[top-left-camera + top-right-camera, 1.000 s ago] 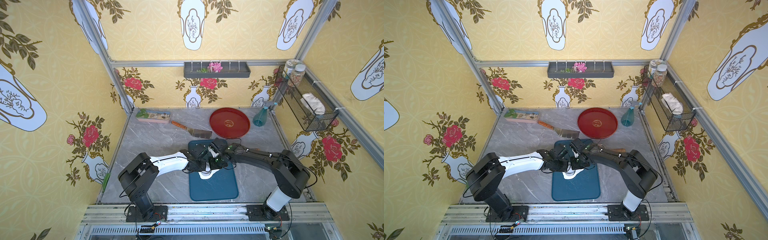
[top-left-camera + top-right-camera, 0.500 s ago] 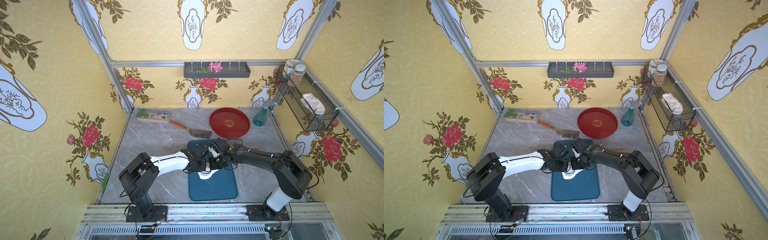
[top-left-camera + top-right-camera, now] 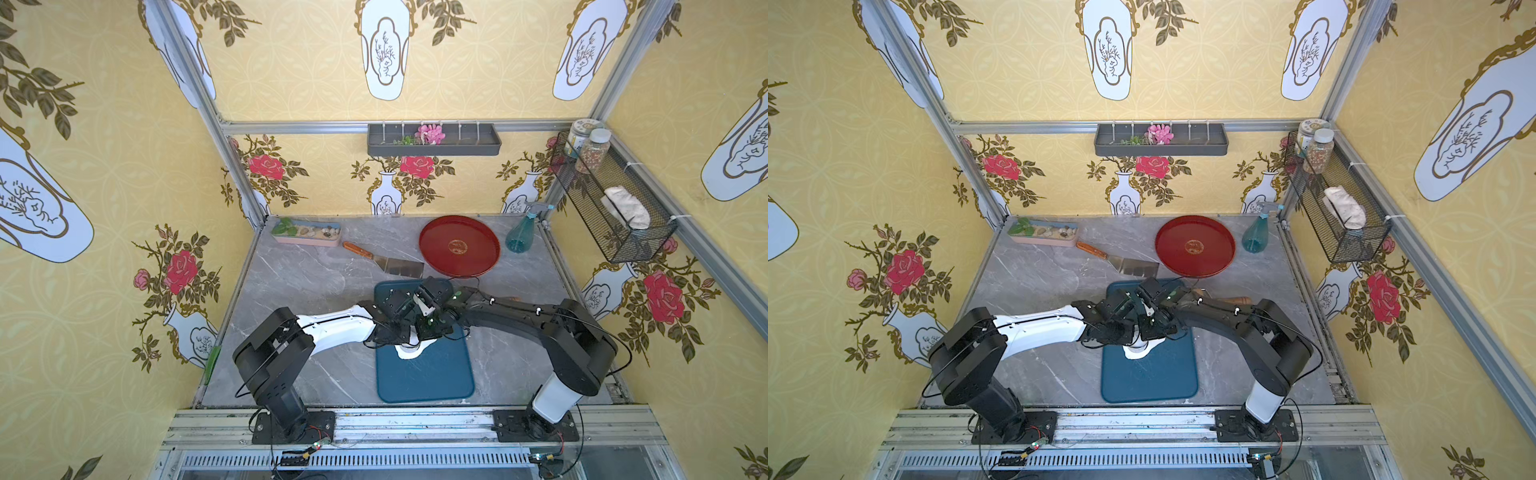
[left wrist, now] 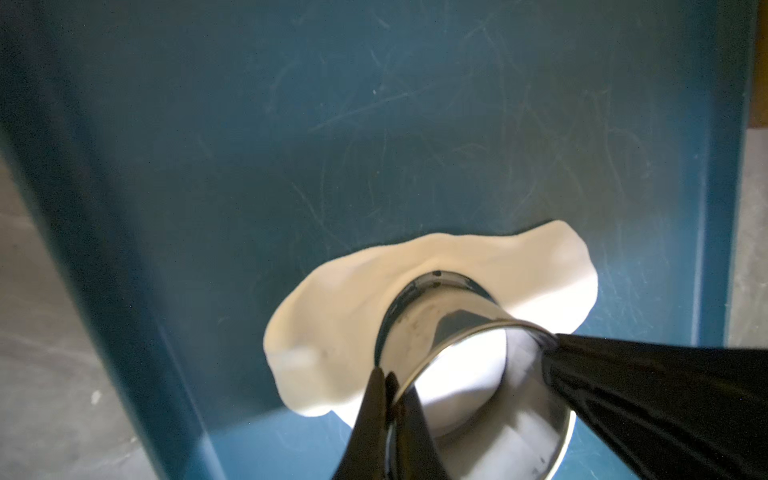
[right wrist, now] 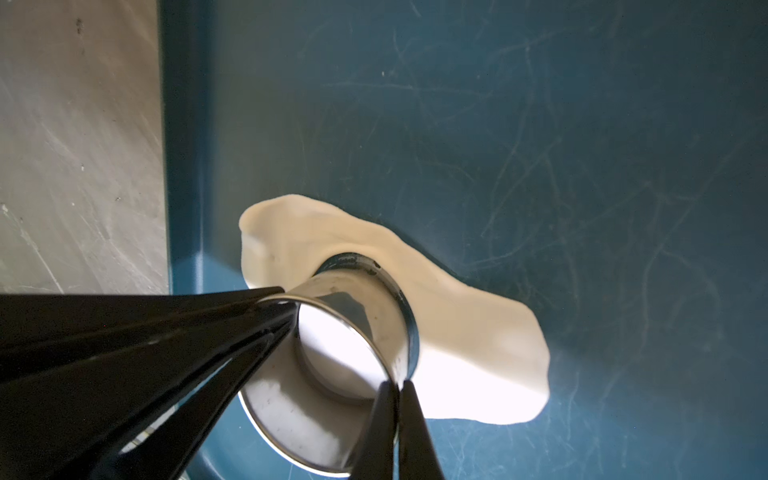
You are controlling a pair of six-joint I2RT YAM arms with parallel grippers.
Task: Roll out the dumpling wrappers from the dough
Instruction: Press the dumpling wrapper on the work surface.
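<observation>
Dough (image 4: 332, 316) lay as 1 soft, uneven white sheet near the middle of the teal cutting board (image 4: 374, 124). The steel ring cup (image 4: 449, 320) stood on it with its lower edge pressed into the sheet. The left gripper (image 4: 388, 380) and the right gripper (image 5: 395, 384) each pinched the cup's upper rim on opposite sides, jaws almost together on the thin metal.

Inside the cup showed a white patch, probably the wrapper (image 5: 336, 353) being cut; whether it was cut right through could not be told. The sheet looked light, limp and tacky. It would likely stretch, tear or fold if lifted by 1 edge, and it might cling to the cup or the board. A cut disc would best be lifted from underneath, perhaps with the scraper (image 3: 390, 264) lying beyond the board, or pinched gently at its edge. The cup was stiff and smooth, so such a thin rim grip could slip under twisting.
</observation>
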